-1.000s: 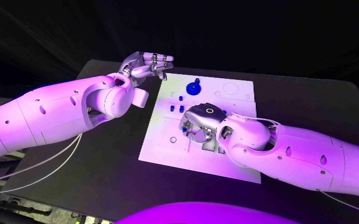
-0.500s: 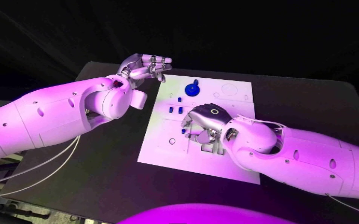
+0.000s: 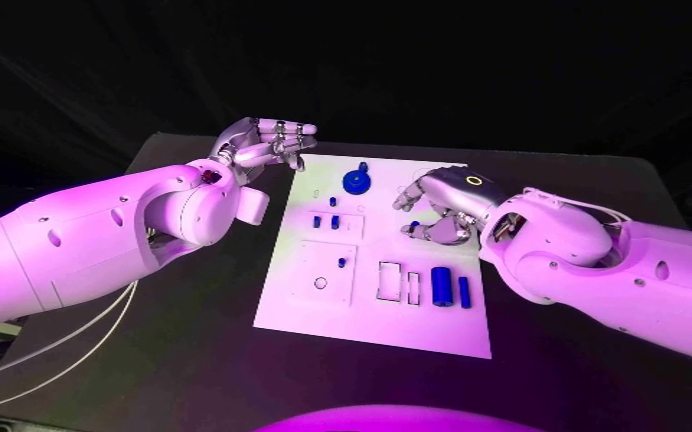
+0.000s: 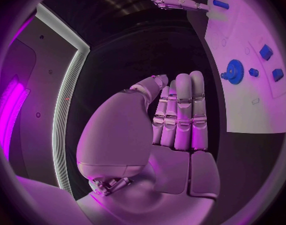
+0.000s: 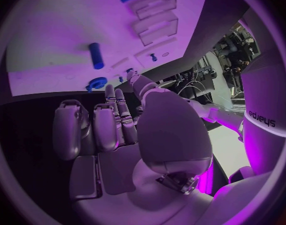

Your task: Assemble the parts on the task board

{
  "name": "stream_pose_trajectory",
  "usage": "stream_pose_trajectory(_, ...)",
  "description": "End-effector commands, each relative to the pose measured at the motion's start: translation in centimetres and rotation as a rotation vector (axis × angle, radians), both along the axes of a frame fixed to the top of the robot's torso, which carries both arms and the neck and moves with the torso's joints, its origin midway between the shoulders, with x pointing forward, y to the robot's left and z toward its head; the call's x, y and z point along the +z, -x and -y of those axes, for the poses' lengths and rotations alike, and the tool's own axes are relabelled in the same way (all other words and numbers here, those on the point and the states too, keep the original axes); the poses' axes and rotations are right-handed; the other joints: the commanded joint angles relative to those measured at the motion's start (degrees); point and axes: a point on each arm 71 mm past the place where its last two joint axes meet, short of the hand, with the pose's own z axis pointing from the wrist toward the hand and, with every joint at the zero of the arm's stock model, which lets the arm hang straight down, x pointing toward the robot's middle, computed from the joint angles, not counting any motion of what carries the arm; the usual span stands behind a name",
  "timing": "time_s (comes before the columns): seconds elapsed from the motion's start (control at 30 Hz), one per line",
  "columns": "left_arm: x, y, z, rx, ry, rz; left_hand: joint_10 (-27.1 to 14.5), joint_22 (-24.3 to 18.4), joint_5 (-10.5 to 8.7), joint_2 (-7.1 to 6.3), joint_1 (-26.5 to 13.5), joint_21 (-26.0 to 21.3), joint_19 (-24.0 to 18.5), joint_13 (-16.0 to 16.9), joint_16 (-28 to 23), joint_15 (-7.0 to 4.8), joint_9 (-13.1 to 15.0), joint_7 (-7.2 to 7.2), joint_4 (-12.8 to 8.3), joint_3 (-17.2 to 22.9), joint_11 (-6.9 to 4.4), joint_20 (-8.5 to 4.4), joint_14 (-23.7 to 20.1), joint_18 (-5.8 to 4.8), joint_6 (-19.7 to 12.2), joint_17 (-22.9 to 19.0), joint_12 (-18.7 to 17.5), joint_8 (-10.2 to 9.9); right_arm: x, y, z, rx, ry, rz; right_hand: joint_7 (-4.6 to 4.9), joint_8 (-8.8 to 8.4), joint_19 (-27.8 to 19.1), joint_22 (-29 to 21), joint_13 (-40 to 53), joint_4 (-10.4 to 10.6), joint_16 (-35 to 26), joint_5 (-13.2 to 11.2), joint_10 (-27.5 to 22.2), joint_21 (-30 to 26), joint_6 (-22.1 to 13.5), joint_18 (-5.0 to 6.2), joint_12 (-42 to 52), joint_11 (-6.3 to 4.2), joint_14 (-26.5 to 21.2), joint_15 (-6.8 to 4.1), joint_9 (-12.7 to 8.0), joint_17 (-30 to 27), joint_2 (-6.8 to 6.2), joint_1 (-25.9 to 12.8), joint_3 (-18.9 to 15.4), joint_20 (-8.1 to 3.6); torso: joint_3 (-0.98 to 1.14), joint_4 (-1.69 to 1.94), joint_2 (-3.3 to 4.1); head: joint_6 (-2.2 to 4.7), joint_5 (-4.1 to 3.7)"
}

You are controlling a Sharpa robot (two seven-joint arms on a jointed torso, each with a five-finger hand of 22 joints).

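Note:
The white task board (image 3: 325, 297) lies in the middle of the black table. A blue gear (image 3: 356, 180) stands near its far edge, small blue parts (image 3: 327, 220) sit below it, and two blue cylinders (image 3: 449, 288) lie near the right front. My right hand (image 3: 443, 207) hovers over the board's right middle, fingers loosely bent, with nothing seen in them; a small blue part (image 3: 414, 227) shows by its fingertips. My left hand (image 3: 268, 141) hangs off the board's far left corner, fingers straight and empty (image 4: 180, 110). The gear (image 4: 234, 71) also appears in the left wrist view.
Empty rectangular slots (image 3: 392, 282) sit on the board beside the cylinders, and a recessed square (image 3: 326, 272) with a small ring lies to their left. Black table (image 3: 173, 352) surrounds the board on all sides. White cables (image 3: 72, 327) hang under my left arm.
My right hand has lifted off the slots at the board's middle and moved toward the far right, uncovering the two blue cylinders. The camera has shifted too. My left hand has kept its pose.

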Motion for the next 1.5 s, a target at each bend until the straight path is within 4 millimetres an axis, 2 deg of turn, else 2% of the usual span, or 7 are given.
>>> stream_pose_trajectory(0.03,0.1,0.1,0.3,-0.027,0.015,0.004,-0.45,-0.05,0.00,0.46,-0.05,-0.23,0.11,-0.07,-0.29,0.38,-0.06,0.04,-0.43,0.05,-0.11,0.17,-0.16,0.27,-0.44,-0.06,-0.31,-0.20,-0.4,-0.5,1.4,-0.026,0.056,-0.086,-0.33,-0.06,0.10,4.26,-0.19,0.48,-0.07,0.53,-1.04,-0.75,-0.66,0.60,0.43,0.14,2.07,0.28,-0.11,-0.41,-0.43,0.29,-2.21,0.18,-0.07,-0.12,-0.08,0.41,-0.97)
stream_pose_trajectory(0.2,0.1,0.1,0.3,-0.026,0.015,0.005,-0.45,-0.05,0.00,0.46,-0.05,-0.23,0.11,-0.07,-0.29,0.38,-0.06,0.04,-0.43,0.05,-0.11,0.17,-0.16,0.27,-0.44,-0.06,-0.31,-0.20,-0.4,-1.0,2.6,-0.042,0.108,-0.076,-0.90,-0.05,-0.27,3.42,-0.37,1.34,-0.67,0.60,-2.25,-2.22,-1.29,0.85,0.98,0.32,1.84,0.42,-0.22,-1.36,-0.16,1.39,-5.35,0.31,0.06,-0.08,-0.05,0.41,-1.18)
stream_pose_trajectory(0.43,0.1,0.1,0.3,-0.027,0.014,0.004,-0.45,-0.05,0.00,0.46,-0.05,-0.23,0.11,-0.07,-0.29,0.38,-0.06,0.04,-0.43,0.05,-0.11,0.17,-0.16,0.27,-0.44,-0.06,-0.31,-0.20,-1.1,-1.3,2.5,-0.037,0.154,-0.081,-1.23,0.06,-0.37,3.10,-0.40,1.74,-0.88,0.71,-2.43,-2.79,-1.24,0.95,1.45,0.32,1.78,0.43,-0.20,-1.71,0.34,2.25,-6.21,0.34,-0.04,0.08,-0.04,0.35,-1.15)
stream_pose_trajectory(0.67,0.0,0.1,0.2,-0.024,0.012,0.001,-0.45,-0.05,0.00,0.50,-0.05,-0.24,0.10,-0.07,-0.30,0.38,-0.06,0.04,-0.44,0.06,-0.10,0.18,-0.17,0.27,-0.45,-0.07,-0.30,-0.18,-1.8,-1.2,1.9,-0.020,0.157,-0.094,-1.22,0.16,-0.12,3.34,-0.27,2.02,-0.64,0.77,-1.44,-2.44,-0.89,0.87,2.43,0.05,1.90,0.24,-0.11,-1.44,0.98,2.96,-6.43,0.21,-0.08,-0.07,-0.02,0.42,-0.87)
stream_pose_trajectory(0.9,0.0,0.1,0.2,-0.024,0.012,0.000,-0.45,-0.06,-0.01,0.54,-0.06,-0.26,0.09,-0.06,-0.32,0.40,-0.06,0.04,-0.46,0.07,-0.10,0.19,-0.18,0.27,-0.46,-0.08,-0.30,-0.16,-1.9,-1.2,1.2,-0.012,0.141,-0.092,-0.78,0.32,0.87,4.77,-0.18,2.20,-0.41,0.90,1.24,-0.20,0.08,0.40,3.66,-0.56,2.03,-0.22,0.08,-1.18,2.46,4.04,-5.38,-0.24,-0.09,-0.03,-0.03,0.39,-0.87)
stream_pose_trajectory(1.13,0.0,0.1,0.2,-0.024,0.011,-0.001,-0.45,-0.06,-0.01,0.54,-0.06,-0.26,0.09,-0.06,-0.32,0.40,-0.06,0.04,-0.46,0.07,-0.10,0.19,-0.18,0.27,-0.46,-0.08,-0.30,-0.16,-2.1,-1.3,0.9,-0.010,0.138,-0.093,-0.30,0.73,1.59,5.97,-0.54,2.49,0.14,0.74,3.92,1.63,2.00,0.03,3.63,-1.29,2.27,-0.79,0.44,-0.50,4.06,4.94,-2.88,-0.79,-0.04,-0.04,0.00,0.43,-0.87)
stream_pose_trajectory(1.5,0.0,0.1,0.2,-0.026,0.011,-0.004,-0.46,-0.07,0.00,0.77,-0.05,-0.29,0.08,-0.05,-0.33,0.41,-0.04,0.06,-0.48,0.15,-0.09,0.22,-0.17,0.28,-0.48,-0.11,-0.28,-0.10,-2.3,-1.5,0.5,-0.014,0.138,-0.099,-0.06,1.10,2.05,6.89,-1.03,2.68,0.49,0.41,5.77,2.98,3.85,-0.26,3.03,-1.67,2.39,-1.17,0.84,-0.10,4.44,5.18,-0.92,-1.14,-0.03,-0.05,-0.04,0.22,-0.96)
